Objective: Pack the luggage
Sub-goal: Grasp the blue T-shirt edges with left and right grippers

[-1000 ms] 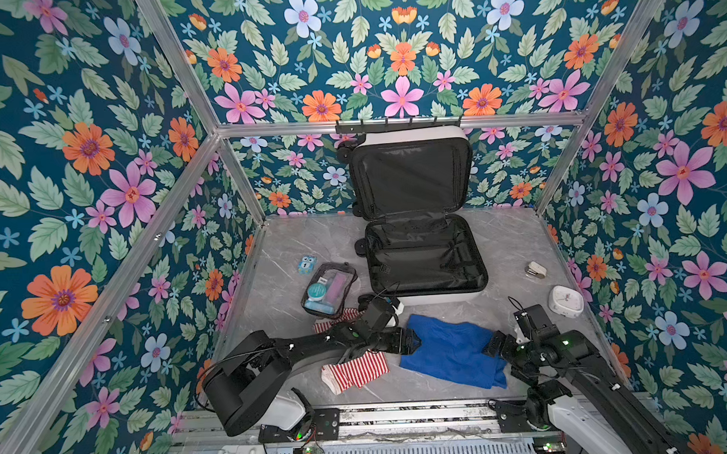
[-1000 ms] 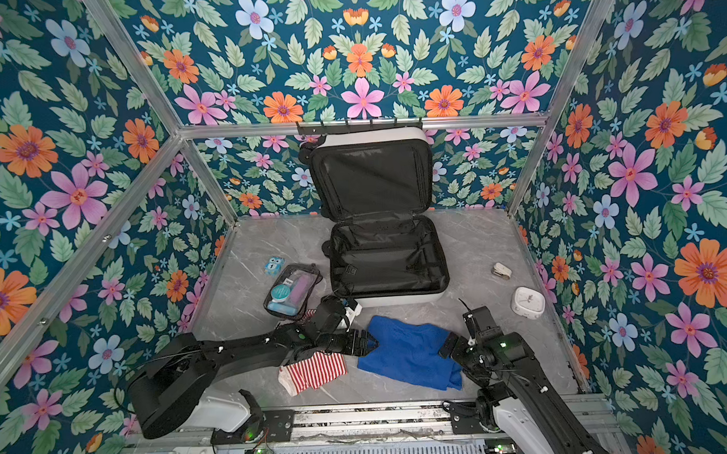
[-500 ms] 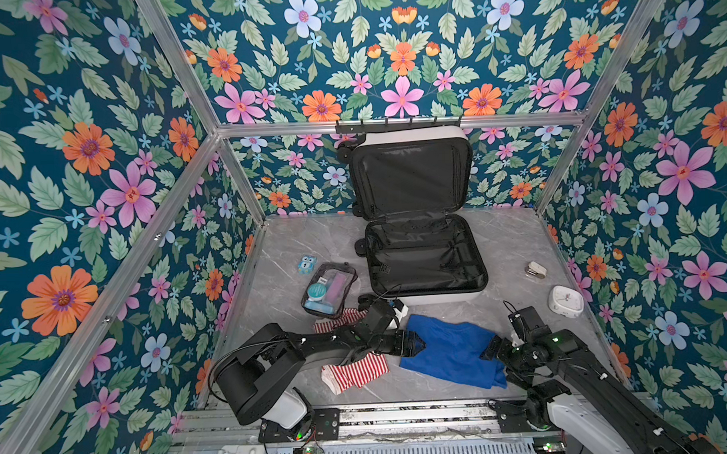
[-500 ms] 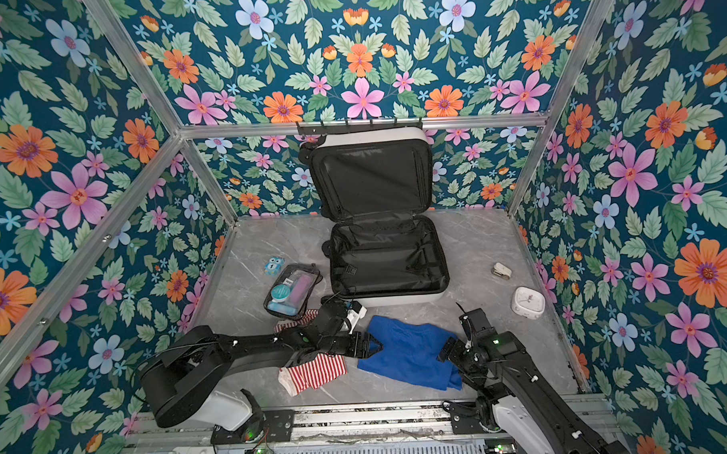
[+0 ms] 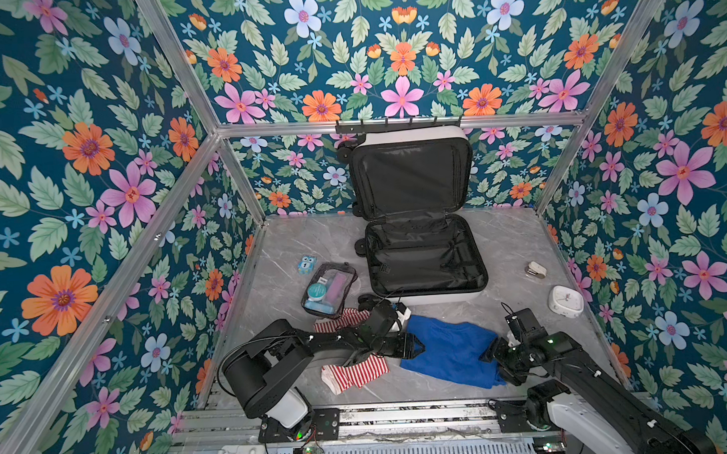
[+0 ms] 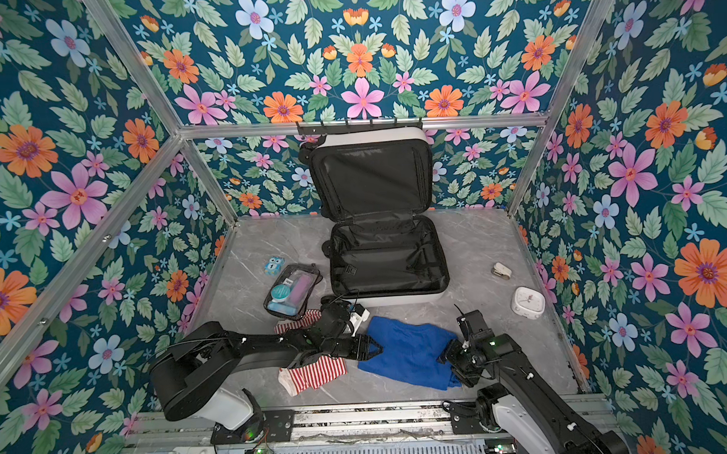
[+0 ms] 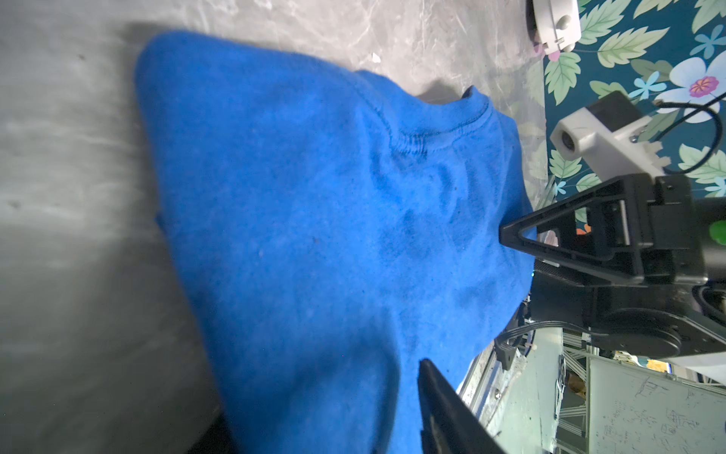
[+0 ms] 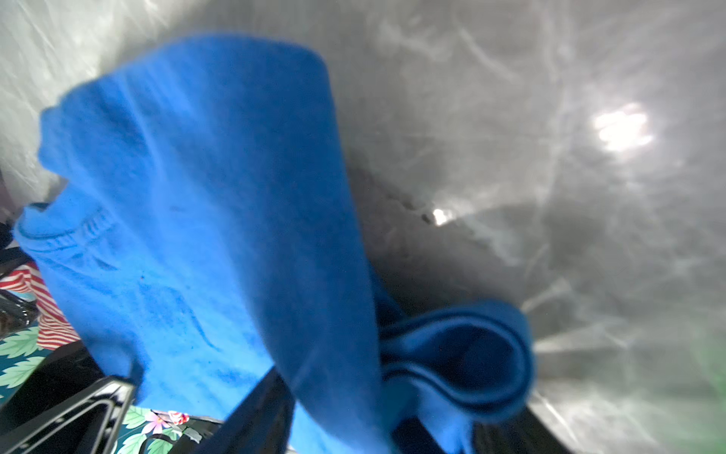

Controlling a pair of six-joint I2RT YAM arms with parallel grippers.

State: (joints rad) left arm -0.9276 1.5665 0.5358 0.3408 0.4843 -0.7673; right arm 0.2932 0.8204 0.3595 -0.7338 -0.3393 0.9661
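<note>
Filling most of the left wrist view, the blue shirt [image 7: 314, 216] left just two dark fingers [image 7: 444, 408] in sight, cut off by the frame. Cloth lay against the clearer finger, so I could not tell whether the left gripper [image 5: 418, 345] had pinched the shirt's edge or merely straddled it. The right wrist view was blurred, yet a bunched fold of shirt ran down between two dark fingers [image 8: 255, 412]. The right gripper [image 5: 492, 351] was closing on the shirt's opposite edge.

The left arm crossed a red-and-white striped cloth [image 5: 354, 372], covering its middle. A white clock [image 5: 565, 299] sat near the right wall. A small pale object [image 5: 536, 269] beyond it was too small to name. A little blue owl figure [image 5: 307, 264] stood just beside a clear pouch [image 5: 330, 288], whose near end touched the striped cloth.

Through the pouch showed a teal round tin, a purple item and something pale blue. The luggage [image 5: 439, 297] lay open at the back middle of the grey marbled table [image 5: 520, 239], apart from the shirt. Its lid stood upright against the floral back wall, and its base lay flat, showing black lining and straps.
</note>
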